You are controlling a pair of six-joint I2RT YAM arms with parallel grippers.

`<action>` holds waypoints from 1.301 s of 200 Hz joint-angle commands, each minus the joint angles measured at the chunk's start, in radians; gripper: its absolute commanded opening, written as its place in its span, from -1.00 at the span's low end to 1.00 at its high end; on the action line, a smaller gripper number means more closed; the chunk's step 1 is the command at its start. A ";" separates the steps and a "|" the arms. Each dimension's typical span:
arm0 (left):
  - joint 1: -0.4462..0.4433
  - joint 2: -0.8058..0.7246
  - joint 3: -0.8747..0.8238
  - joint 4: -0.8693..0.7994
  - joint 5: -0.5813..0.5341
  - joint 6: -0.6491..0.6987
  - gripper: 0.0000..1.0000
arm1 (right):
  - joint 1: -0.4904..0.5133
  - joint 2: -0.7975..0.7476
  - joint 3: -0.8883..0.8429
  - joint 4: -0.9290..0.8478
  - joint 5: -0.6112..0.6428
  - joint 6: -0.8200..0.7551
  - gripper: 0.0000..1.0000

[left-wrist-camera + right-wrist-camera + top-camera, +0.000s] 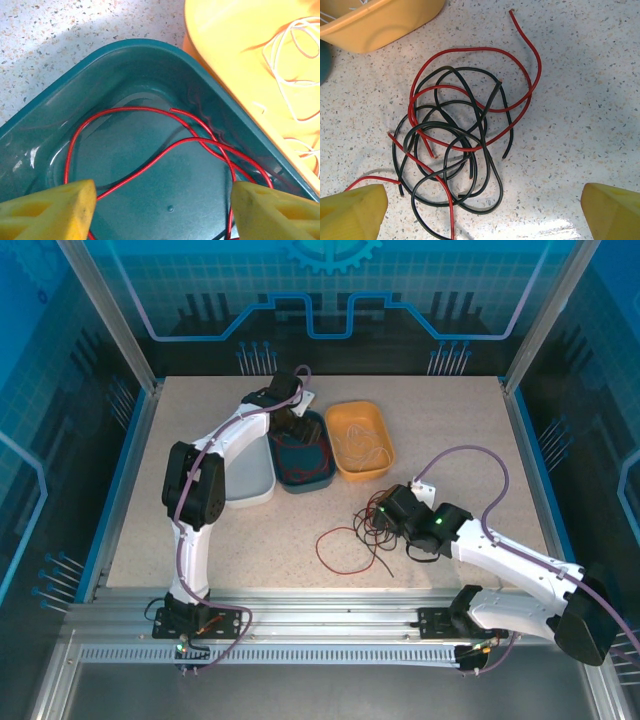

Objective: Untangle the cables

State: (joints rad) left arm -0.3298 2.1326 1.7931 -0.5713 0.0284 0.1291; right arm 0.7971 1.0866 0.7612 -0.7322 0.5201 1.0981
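Speckled worktop (450, 420), three trays in a row toward the far side: pale grey tray (248, 480) on the left, teal tray (305, 485) in the middle, orange tray (340, 415) on the right. Grey and teal touch; orange sits just beside teal.

Left hand (290, 418) is over the far end of the teal tray. In the left wrist view the left hand (164, 192) has its two yellow fingers (60, 205) spread wide, with nothing between them. Below it, a red cable (125, 109) lies on the floor of the teal tray (100, 65) in a loose loop that crosses itself near the right wall. Whitish cables (285, 45) lie coiled inside the orange tray (225, 40), thin overlapping loops.

Right hand (383, 512) is low over the worktop, near the front of the orange tray. In the right wrist view the right hand (483, 195) is also wide apart and grips nothing. The tangle of red and black cables (455, 125) lies flat on the bare worktop (580, 100) under it. Black strands form several nested loops; red strands weave over and through them, and one red end runs free toward the upper right. A corner of the orange tray (380, 25) shows near the tangle without touching it. From above, the tangle (360, 535) sprawls left of the right hand, with one red loop reaching farthest left.
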 commanded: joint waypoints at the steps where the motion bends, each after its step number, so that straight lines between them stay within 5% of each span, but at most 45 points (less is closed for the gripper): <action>1: 0.008 -0.055 0.022 -0.032 0.037 -0.020 0.40 | -0.010 0.005 0.026 -0.003 0.019 -0.009 0.99; 55: -0.006 -0.232 -0.176 0.031 0.056 -0.140 0.51 | -0.009 0.023 0.054 -0.013 0.026 -0.024 0.99; 77: -0.017 -0.366 -0.318 0.133 0.062 -0.206 0.98 | -0.010 0.054 0.078 -0.038 0.029 -0.030 0.99; 115: -0.100 -0.599 -0.549 0.258 -0.014 -0.247 0.98 | -0.009 0.127 0.113 -0.050 0.017 -0.068 0.99; 171: -0.392 -0.852 -0.945 0.452 -0.260 -0.330 0.99 | -0.054 0.166 0.112 -0.061 0.007 -0.045 0.99; 218: -0.542 -0.878 -1.100 0.459 -0.363 -0.442 0.98 | -0.129 0.104 0.038 -0.045 -0.039 -0.054 0.99; 260: -0.595 -0.731 -1.009 0.285 -0.393 -0.565 0.80 | -0.149 0.044 -0.003 -0.042 -0.056 -0.049 0.99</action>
State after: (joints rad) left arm -0.9089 1.3258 0.7177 -0.1780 -0.3157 -0.3191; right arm 0.6594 1.1683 0.7815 -0.7597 0.4778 1.0420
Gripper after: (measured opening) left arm 0.943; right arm 0.997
